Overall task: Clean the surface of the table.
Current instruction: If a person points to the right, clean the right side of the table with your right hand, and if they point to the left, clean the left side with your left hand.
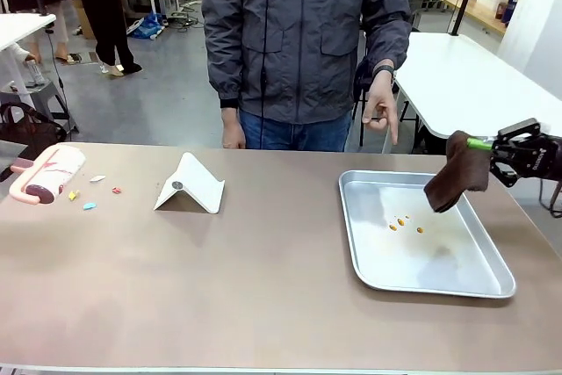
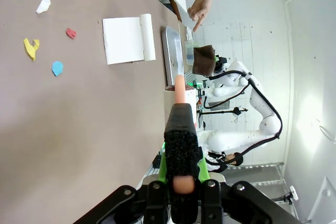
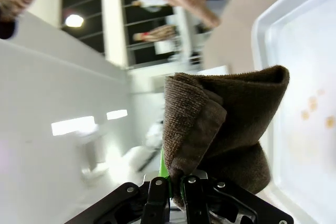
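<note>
A tan-brown table (image 1: 263, 296) carries a shallow silver tray (image 1: 450, 263) at its right, a white tent-folded piece (image 1: 193, 183) left of centre, and near its left edge small scattered scraps: white (image 1: 97, 178), red (image 1: 116, 190), yellow (image 1: 73, 194), blue (image 1: 89, 205).

Front view across table (image 1: 263, 305) toward person (image 1: 299, 41), close wrist views, all sharing tray (image 1: 349, 217)

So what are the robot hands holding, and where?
The right gripper pinches the brown cloth by one bunched end; the left gripper grips the pink roller by its handle.
</note>
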